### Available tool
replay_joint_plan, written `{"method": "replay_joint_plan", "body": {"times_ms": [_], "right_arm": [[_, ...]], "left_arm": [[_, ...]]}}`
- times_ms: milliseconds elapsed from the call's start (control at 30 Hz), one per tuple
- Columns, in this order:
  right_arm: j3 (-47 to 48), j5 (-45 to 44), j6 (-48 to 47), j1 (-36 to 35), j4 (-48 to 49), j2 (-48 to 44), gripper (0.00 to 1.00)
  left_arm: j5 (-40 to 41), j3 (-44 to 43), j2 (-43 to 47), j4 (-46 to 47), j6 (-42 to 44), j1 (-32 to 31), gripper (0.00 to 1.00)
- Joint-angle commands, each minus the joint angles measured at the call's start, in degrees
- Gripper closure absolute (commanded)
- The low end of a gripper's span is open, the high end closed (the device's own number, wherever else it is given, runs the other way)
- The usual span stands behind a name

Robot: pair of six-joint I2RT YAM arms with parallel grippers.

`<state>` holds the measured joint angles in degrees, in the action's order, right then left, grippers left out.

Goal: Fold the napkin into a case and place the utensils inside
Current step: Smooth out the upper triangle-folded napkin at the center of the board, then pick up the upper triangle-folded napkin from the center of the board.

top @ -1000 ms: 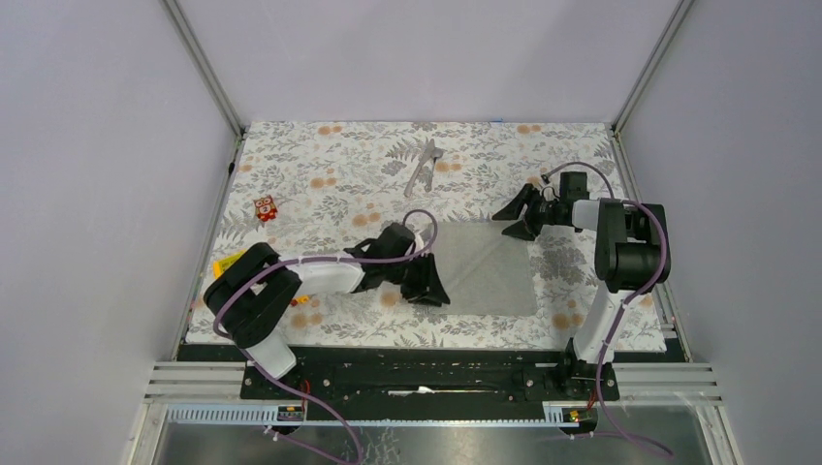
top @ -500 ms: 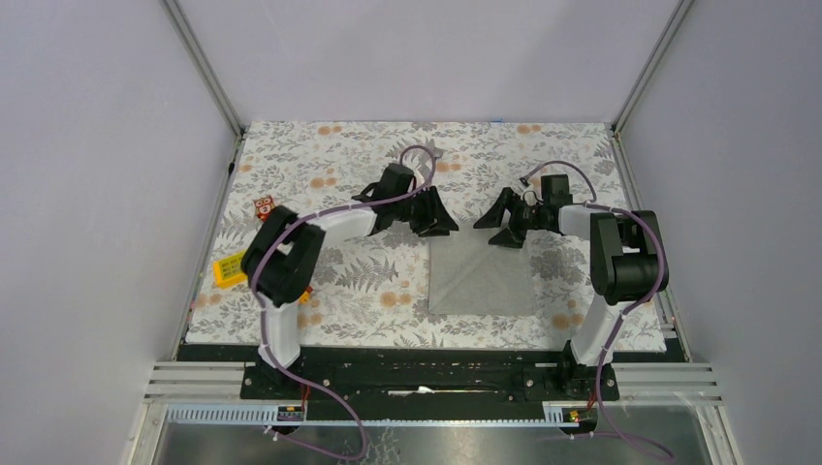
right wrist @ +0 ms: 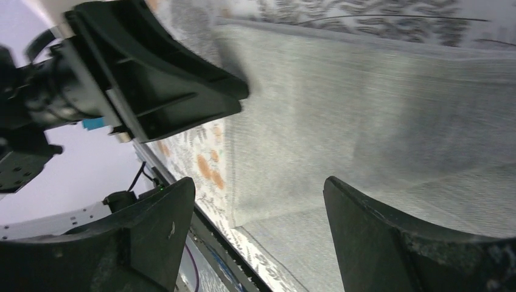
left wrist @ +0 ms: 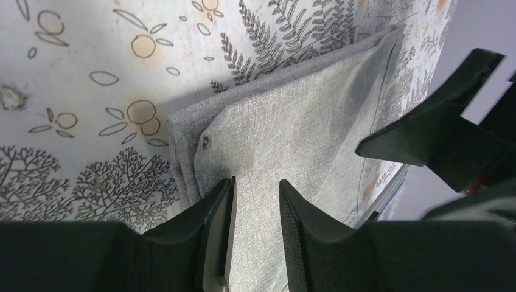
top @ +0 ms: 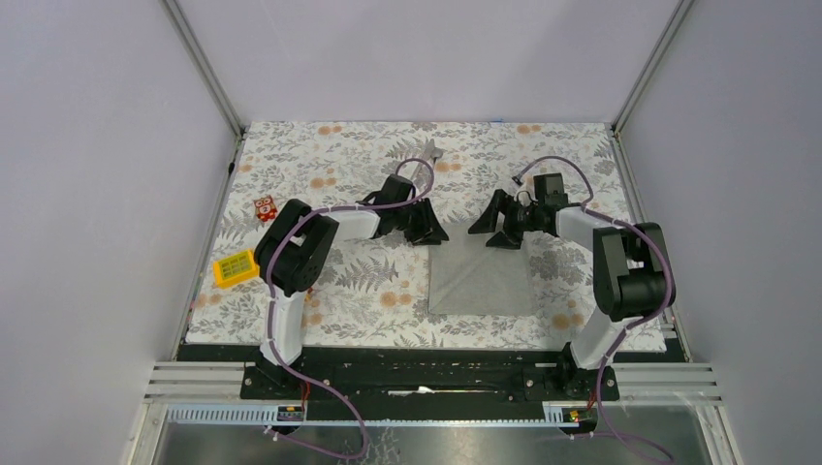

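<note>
- napkin [top: 482,276]: grey, folded into a flat rectangle, centre-right on the floral tablecloth [top: 330,160], nearer the right arm's side
- left wrist view: napkin [left wrist: 292,121] lies in stacked layers, with the top layer's corner set slightly back from the one under it
- left gripper [top: 426,231]: at the napkin's far-left corner; jaws a narrow gap apart [left wrist: 254,182], flat cloth shows through the gap, nothing pinched
- right gripper [top: 491,232]: at the napkin's far edge, just right of the left one; jaws spread wide [right wrist: 258,182] over the cloth [right wrist: 377,97], holding nothing
- the two grippers face each other, close but apart
- utensils [top: 432,152]: silver, on the tablecloth beyond the left gripper, partly hidden by its cable, well off the napkin
- yellow block [top: 235,268]: near the tablecloth's left edge
- small red toy block [top: 266,207]: further back on that side
</note>
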<state>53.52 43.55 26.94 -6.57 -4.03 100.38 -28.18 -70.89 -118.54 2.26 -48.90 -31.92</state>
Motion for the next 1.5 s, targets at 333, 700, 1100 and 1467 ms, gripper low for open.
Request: {"method": "replay_joint_plan", "body": {"times_ms": [333, 700, 1100, 1467], "right_arm": [[-6.2, -1.7, 0.1, -3.0, 1.8, -0.2, 0.19], [4.3, -24.8, -5.3, -14.7, -26.8, -13.7, 0.12], [16.2, -48.3, 15.0, -44.0, -38.7, -5.6, 0.27], [35.6, -67.8, 20.8, -57.0, -59.0, 15.0, 0.18]], "left_arm": [[0.7, 1.6, 12.2, -2.8, 1.6, 0.3, 0.57], [6.8, 9.4, 36.8, -16.7, 9.8, 2.6, 0.39], [17.6, 15.8, 57.9, -31.8, 17.8, 6.4, 0.09], [24.9, 19.1, 67.4, -35.5, 19.6, 6.7, 0.06]]}}
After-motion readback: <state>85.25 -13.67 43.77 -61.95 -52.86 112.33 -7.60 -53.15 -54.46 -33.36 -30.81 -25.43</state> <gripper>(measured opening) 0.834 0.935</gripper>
